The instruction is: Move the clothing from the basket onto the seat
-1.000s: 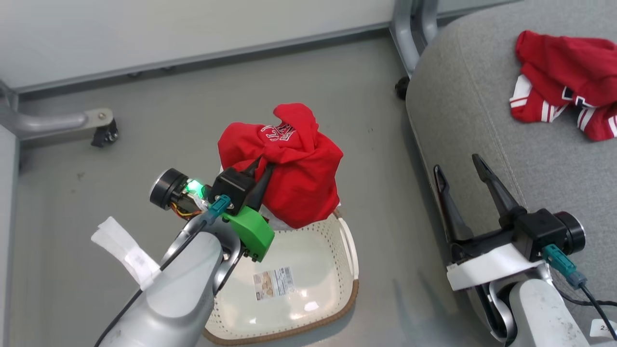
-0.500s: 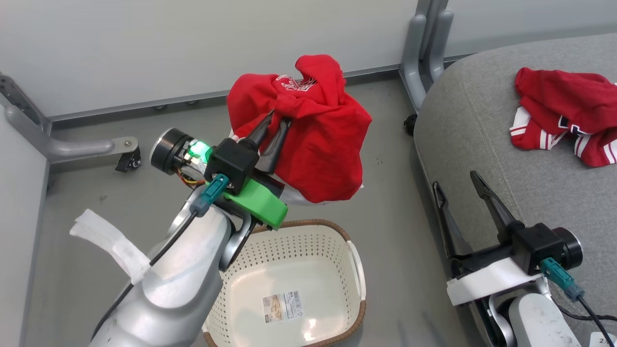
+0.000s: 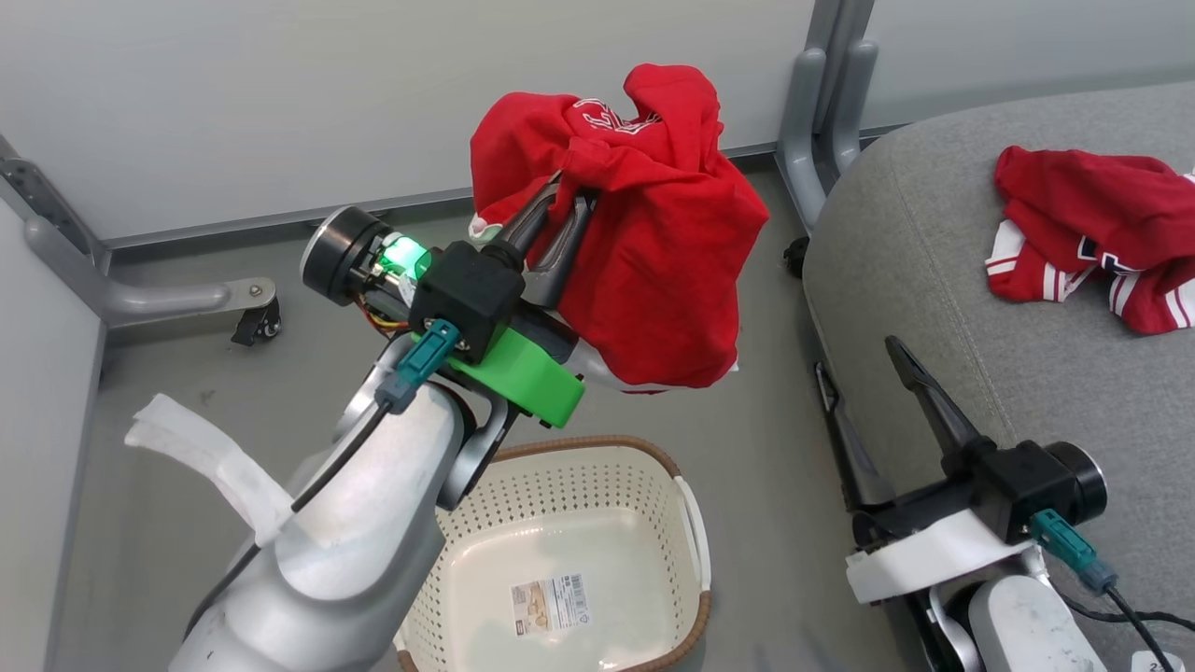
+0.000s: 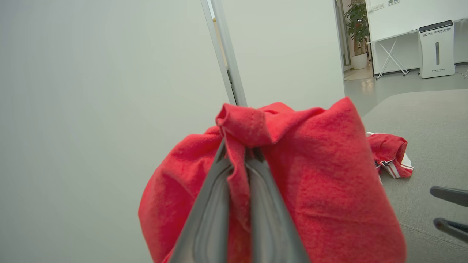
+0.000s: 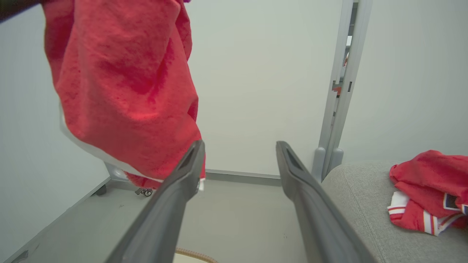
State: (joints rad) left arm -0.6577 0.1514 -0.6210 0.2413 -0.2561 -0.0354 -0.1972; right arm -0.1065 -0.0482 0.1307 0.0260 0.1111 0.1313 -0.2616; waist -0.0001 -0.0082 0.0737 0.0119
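Note:
My left gripper (image 3: 567,194) is shut on a plain red garment (image 3: 653,271) with small white lettering, which hangs in the air well above the floor; the left wrist view has its fingers (image 4: 215,204) pinching a fold of that cloth (image 4: 314,175). Below it stands the cream basket (image 3: 569,551), with just a barcode sticker inside. A red garment with white stripes (image 3: 1092,233) lies on the grey seat (image 3: 943,271) at the right. By the seat's near edge my right gripper (image 3: 854,364) is open and holds nothing; its fingers (image 5: 172,197) frame bare floor and white panel.
White partition panels with grey metal posts (image 3: 822,93) stand behind. A caster foot (image 3: 257,322) sits on the grey floor at the left. A white tape strip (image 3: 205,457) hangs off my left forearm.
The head camera has tilted up. My left gripper has lifted the red garment clear of the basket, higher and toward the seat. The right gripper stays open beside the seat.

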